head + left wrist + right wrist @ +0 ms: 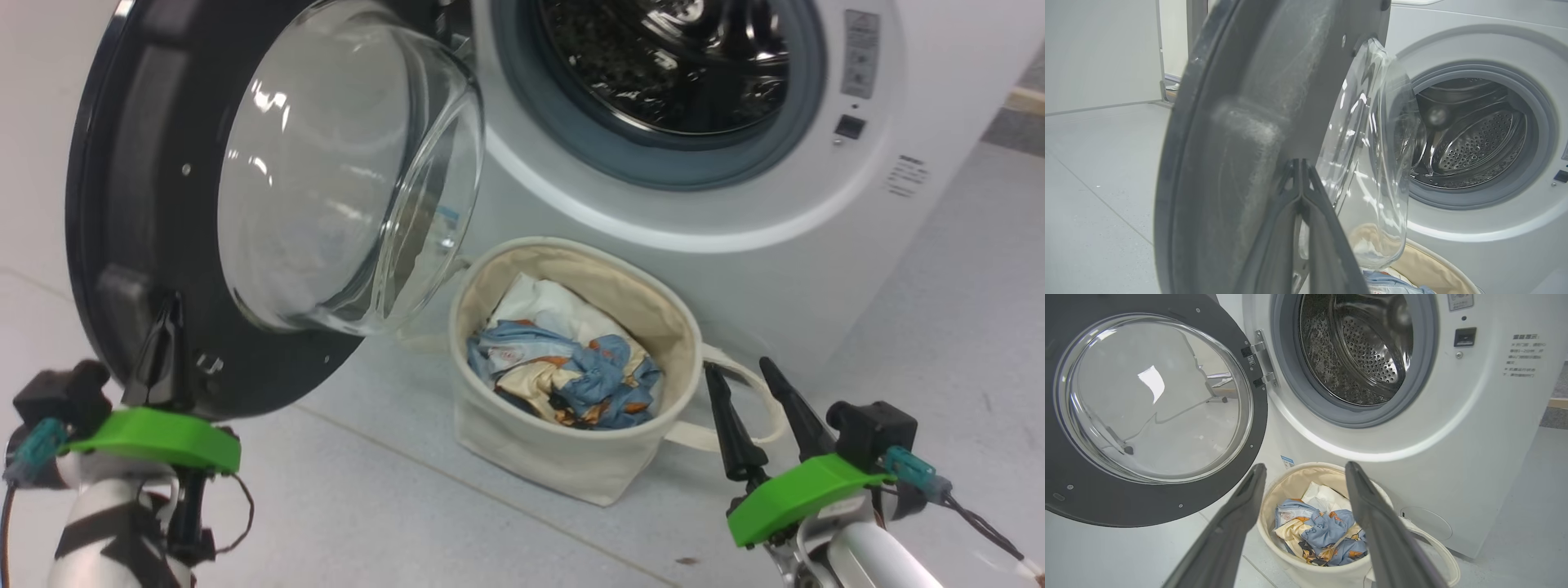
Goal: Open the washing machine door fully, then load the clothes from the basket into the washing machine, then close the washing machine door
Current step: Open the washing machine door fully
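Blue sticker [1287,461] on washing machine [1474,465] (print unreadable)

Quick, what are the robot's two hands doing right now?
Left gripper: shut, tips at the washing machine door, holding nothing.
Right gripper: open, empty, by the basket.

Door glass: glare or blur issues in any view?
Head view: sharp, small white highlights on the washing machine door glass. Left wrist view: door rim and shut left claw soft, too near the lens; drum in focus. Right wrist view: one bright reflection patch on the glass, open right claw blurred, clothes crisp.
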You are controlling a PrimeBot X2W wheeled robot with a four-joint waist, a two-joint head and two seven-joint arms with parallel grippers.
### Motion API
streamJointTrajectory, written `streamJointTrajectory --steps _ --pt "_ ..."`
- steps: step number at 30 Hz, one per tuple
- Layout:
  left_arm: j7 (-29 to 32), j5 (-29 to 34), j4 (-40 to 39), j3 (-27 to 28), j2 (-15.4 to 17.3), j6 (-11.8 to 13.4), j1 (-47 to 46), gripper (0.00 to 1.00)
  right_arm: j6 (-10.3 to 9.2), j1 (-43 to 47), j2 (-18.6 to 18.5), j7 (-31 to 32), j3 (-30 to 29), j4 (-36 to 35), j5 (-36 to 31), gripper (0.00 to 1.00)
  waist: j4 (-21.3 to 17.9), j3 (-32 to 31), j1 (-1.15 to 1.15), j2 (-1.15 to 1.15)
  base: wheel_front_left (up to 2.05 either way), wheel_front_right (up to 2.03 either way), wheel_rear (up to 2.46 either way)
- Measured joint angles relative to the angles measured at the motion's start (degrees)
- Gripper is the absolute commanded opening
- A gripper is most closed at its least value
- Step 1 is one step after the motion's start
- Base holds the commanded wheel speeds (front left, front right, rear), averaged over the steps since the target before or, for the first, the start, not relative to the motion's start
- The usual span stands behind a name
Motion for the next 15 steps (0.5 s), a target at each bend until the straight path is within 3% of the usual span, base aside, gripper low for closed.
streamJointTrajectory --steps 7,15 --pt "0.0 -0.5 6.7 0.5 1.5 -0.6 -6.2 0.00 0.00 -1.4 0.1 0.0 1.1 0.5 0.0 1.00 2.2 2.1 0.00 0.00 0.00 0.00 0.00" --pt "0.0 -0.6 13.6 3.3 4.2 -0.8 -11.6 0.00 0.00 -2.8 0.5 0.0 1.8 1.0 0.0 1.00 1.5 3.3 0.00 0.00 0.00 0.00 0.00"
